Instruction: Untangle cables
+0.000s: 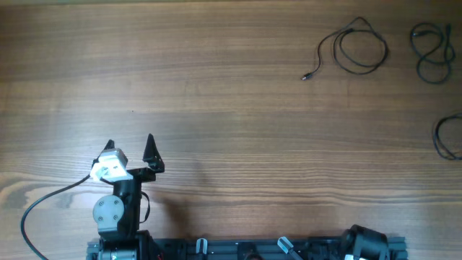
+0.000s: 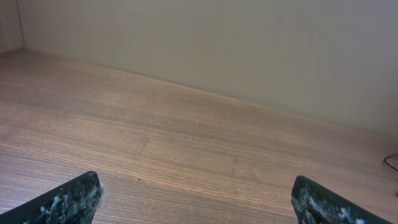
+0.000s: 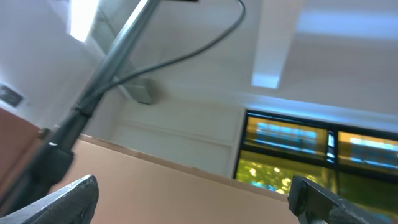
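Observation:
Three separate black cables lie at the table's far right in the overhead view. One loose loop (image 1: 359, 49) trails a small plug tip (image 1: 304, 76). A second cable (image 1: 432, 52) is coiled beside it, and a third cable (image 1: 447, 137) is cut off by the right edge. My left gripper (image 1: 130, 146) stands open near the front left, far from all of them. The left wrist view shows that gripper (image 2: 196, 200) with only bare wood between its fingers, and a sliver of cable (image 2: 392, 163) at the right edge. My right gripper (image 3: 193, 199) is open and empty, tilted up at the room.
The right arm's base (image 1: 364, 245) sits at the front right edge beside the mounting rail (image 1: 238, 249). A thicker black wire (image 1: 43, 206) loops from the left arm over the front left of the table. A plain wall (image 2: 249, 43) stands behind the table's far edge.

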{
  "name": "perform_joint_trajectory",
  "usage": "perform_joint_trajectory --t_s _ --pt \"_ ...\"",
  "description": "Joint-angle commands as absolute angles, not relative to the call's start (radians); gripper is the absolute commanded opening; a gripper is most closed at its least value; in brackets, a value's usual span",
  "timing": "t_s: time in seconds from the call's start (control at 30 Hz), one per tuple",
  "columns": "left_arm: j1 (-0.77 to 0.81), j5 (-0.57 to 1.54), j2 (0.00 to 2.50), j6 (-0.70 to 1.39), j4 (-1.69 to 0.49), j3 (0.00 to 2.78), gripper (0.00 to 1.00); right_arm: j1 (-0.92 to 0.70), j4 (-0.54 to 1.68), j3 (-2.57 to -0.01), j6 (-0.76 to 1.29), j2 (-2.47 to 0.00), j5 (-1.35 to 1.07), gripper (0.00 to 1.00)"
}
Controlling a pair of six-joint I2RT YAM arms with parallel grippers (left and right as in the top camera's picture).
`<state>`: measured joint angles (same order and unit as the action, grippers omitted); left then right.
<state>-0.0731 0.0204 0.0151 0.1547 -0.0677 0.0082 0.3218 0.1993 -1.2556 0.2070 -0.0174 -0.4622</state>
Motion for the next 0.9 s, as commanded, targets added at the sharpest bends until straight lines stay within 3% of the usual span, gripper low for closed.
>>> perform_joint_trajectory --t_s 0.0,0.13,0.3,0.5,0.73,0.87 --pt "-0.068 0.04 0.016 0.127 -0.075 0.006 1.0 0.196 0.211 -1.266 0.096 -0.004 -0.492 1.0" --pt "-0.068 0.04 0.016 0.127 -0.075 0.006 1.0 0.076 0.26 -1.266 -0.211 -0.004 -0.492 1.0" --pt "-0.068 0.04 0.016 0.127 -0.075 0.006 1.0 0.052 0.291 -1.232 -0.346 -0.004 -0.492 1.0" --pt "-0.068 0.04 0.016 0.127 -0.075 0.006 1.0 0.068 0.064 -0.994 -0.366 -0.018 -0.497 1.0" --pt "-0.068 0.04 0.016 0.127 -0.075 0.006 1.0 0.068 0.038 -0.629 -0.36 -0.063 -0.496 1.0" --pt "-0.068 0.04 0.016 0.127 -0.075 0.006 1.0 0.068 -0.01 -0.428 -0.09 -0.11 -0.436 1.0"
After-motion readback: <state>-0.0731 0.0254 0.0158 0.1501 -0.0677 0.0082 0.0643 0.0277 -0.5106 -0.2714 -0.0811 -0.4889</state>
